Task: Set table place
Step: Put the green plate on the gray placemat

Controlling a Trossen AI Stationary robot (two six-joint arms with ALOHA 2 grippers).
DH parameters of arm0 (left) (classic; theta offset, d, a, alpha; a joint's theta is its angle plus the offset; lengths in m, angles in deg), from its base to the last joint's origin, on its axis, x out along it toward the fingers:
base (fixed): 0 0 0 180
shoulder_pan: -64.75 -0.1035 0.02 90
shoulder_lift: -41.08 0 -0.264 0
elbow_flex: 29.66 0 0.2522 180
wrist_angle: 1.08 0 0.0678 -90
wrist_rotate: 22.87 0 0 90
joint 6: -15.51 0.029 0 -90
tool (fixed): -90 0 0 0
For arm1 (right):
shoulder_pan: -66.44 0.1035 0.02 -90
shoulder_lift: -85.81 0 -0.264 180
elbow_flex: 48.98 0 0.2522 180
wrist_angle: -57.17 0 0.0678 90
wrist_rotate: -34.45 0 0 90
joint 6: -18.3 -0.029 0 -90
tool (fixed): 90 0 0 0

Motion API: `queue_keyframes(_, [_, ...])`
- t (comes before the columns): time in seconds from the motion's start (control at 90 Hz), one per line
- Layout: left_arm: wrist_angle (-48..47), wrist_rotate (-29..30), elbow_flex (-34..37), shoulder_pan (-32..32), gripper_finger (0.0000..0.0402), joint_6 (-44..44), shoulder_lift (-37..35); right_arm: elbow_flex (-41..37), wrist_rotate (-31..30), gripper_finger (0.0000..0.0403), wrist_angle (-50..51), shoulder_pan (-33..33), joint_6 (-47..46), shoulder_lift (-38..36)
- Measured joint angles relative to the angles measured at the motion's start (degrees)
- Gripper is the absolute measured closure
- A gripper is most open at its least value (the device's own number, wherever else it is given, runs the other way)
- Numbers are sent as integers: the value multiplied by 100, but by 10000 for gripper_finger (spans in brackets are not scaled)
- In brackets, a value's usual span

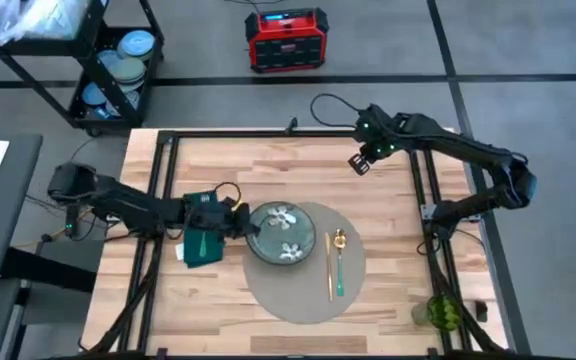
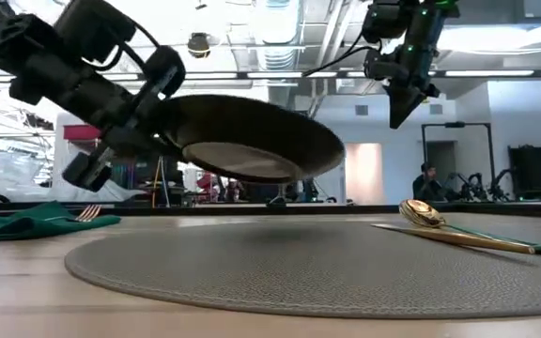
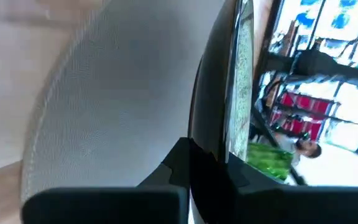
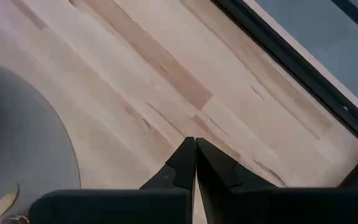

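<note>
While the left gripper (image 1: 236, 222) pinches the round glazed plate (image 1: 280, 235) above the woven placemat (image 2: 346, 272), the right gripper (image 4: 195, 163) hangs closed.

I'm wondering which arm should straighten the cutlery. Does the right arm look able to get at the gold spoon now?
Probably yes. The right gripper hangs shut and empty above bare table, and the gold spoon lies uncovered on the placemat's right side; the left gripper holds the plate beside it.

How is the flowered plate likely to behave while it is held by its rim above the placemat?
The plate looks like glazed ceramic, so probably stiff, fairly heavy and breakable if dropped. The left gripper pinches only one edge, and in the low view the plate hangs tilted above the placemat, so it may sag or slip. Its smooth rim probably gives little grip.
</note>
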Motion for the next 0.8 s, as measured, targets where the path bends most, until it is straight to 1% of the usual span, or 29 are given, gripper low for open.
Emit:
queue_keyframes(0.122, [245,-93,-235,274,397,-61,547,0,0,403,4,39,1,2])
queue_keyframes(0.244, [707,-176,-446,570,397,-110,1021,-2,-1,403,25,82,37,2])
queue_keyframes(0.378, [781,-119,-631,780,397,-335,1361,-3,0,403,69,80,152,2])
queue_keyframes(0.467, [662,-24,-628,810,397,-448,1478,-4,1,403,131,80,161,2])
queue_keyframes(0.6, [400,109,-634,768,397,-471,1469,-4,4,403,158,80,169,2])
queue_keyframes(0.8, [292,66,-632,694,397,-419,1465,-4,8,403,164,80,168,2])
